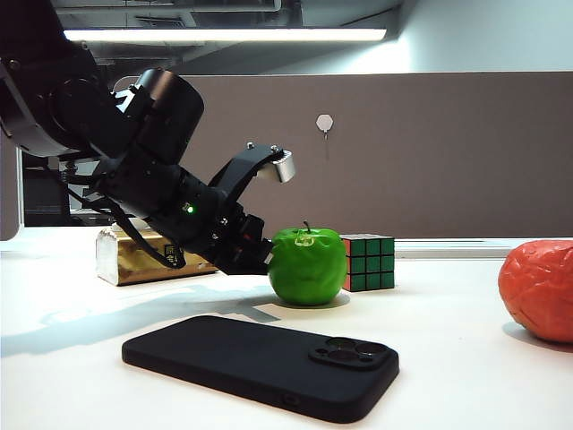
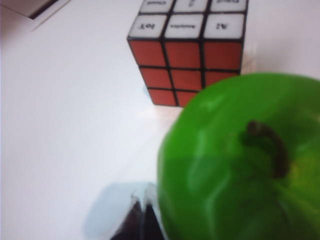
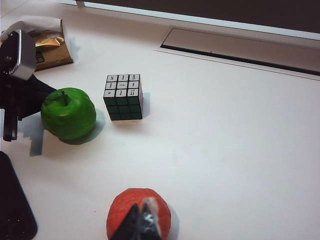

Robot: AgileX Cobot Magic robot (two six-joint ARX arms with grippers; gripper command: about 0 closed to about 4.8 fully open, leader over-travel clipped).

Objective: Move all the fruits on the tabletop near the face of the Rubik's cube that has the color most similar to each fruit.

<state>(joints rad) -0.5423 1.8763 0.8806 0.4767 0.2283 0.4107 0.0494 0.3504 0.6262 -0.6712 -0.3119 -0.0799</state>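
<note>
The shiny green apple (image 1: 307,266) sits upright on the white desk (image 1: 466,358), stem up, just beside the cube (image 1: 368,262). The cube sits flat, with red, green and white sides. The bumpy orange-red fruit (image 1: 539,289) rests well apart, off to the right.

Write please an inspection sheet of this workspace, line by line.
Surface: white tabletop, no spills seen.
Job's things: green apple beside the Rubik's cube; orange-red fruit apart from both.
Clutter: black phone; gold tissue box.
Grippers: left gripper against the apple, shut and empty; right gripper shut, over the orange-red fruit.
Cables: black ones along the left arm.
Surroundings: brown partition behind the table.
</note>
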